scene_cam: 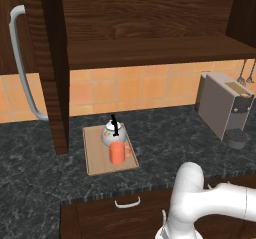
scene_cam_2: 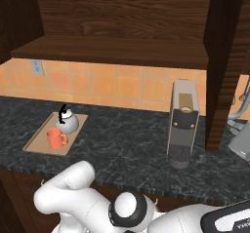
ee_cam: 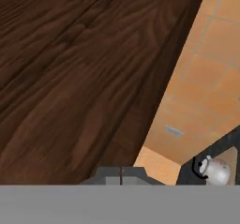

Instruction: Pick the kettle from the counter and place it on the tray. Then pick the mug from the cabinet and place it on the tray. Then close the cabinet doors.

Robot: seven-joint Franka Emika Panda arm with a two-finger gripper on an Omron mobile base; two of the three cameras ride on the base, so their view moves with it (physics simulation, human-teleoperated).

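Observation:
The white kettle (scene_cam: 112, 132) with its black handle stands on the light-wood tray (scene_cam: 95, 155), which lies on the dark marbled counter (scene_cam: 165, 138). The orange-red mug (scene_cam: 118, 153) stands on the tray just in front of the kettle. From the right, the kettle (scene_cam_2: 67, 122), mug (scene_cam_2: 56, 139) and tray (scene_cam_2: 36, 143) are at the left. Both cabinet doors stand open: the left one (scene_cam: 54, 68) with its curved handle (scene_cam: 19, 63), the right one (scene_cam_2: 222, 66). My gripper (ee_cam: 121, 176) is shut and empty, close against a dark wood panel (ee_cam: 70, 78); the kettle (ee_cam: 216, 169) lies far beyond.
A grey coffee machine (scene_cam: 222, 110) stands on the counter at the right, also in the right base view (scene_cam_2: 183, 122). My grey gripper is past the right door. The cabinet shelf (scene_cam: 150, 50) overhangs the tiled wall. A drawer handle (scene_cam: 127, 203) is below the counter edge.

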